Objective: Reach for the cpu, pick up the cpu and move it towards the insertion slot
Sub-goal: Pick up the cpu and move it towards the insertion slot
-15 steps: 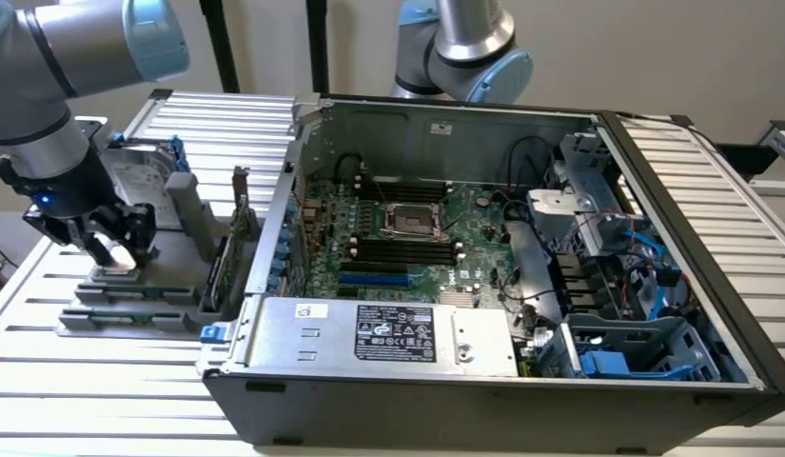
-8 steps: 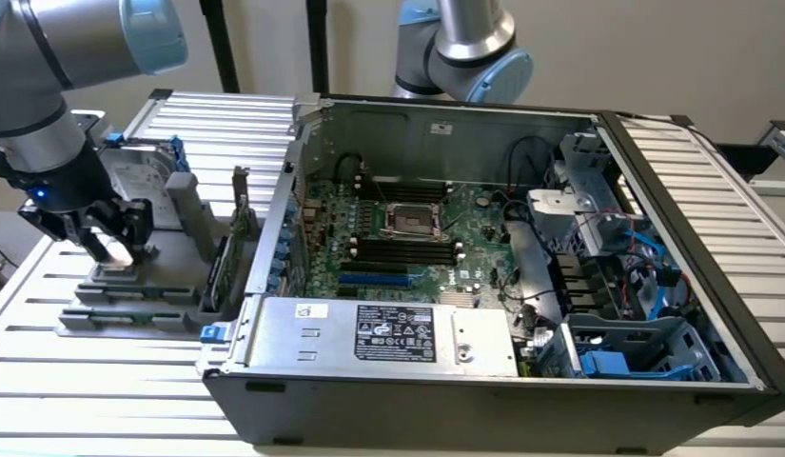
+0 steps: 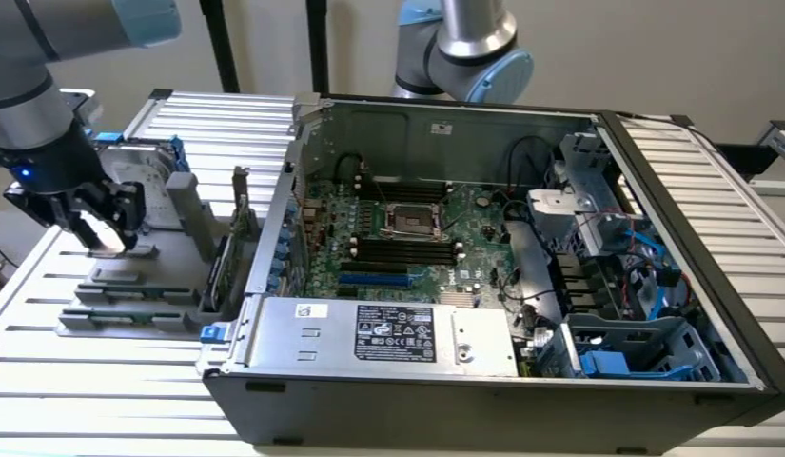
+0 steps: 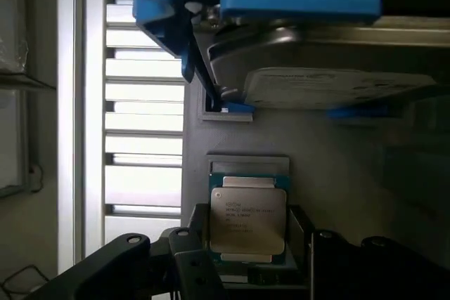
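While the arm's black two-fingered gripper (image 3: 102, 234) (image 4: 249, 266) hangs low over the grey slotted parts holder (image 3: 126, 307), the cpu (image 4: 247, 220), a small flat square chip with a silver metal top and a green rim, lies directly between its fingers (image 4: 191, 263). The fingers stand to either side of the chip, though whether one finger already touches it cannot be told. The reach is done, but whether the pick-up is done too, with moving the chip to the insertion slot as the step in hand, stays open.

Just beyond the gripper, a larger silver rectangular hard drive with blue rails (image 4: 330, 86) stands in the same holder. The insertion slot (image 3: 414, 220), a square silvery-framed socket with a dark centre on the green circuit board, sits well apart from the gripper, inside the open dark metal computer case (image 3: 366, 395).

Carrying the chip calls for an even squeeze on its two opposite edges and a steady move away from the pocket, keeping clear of the hard drive.
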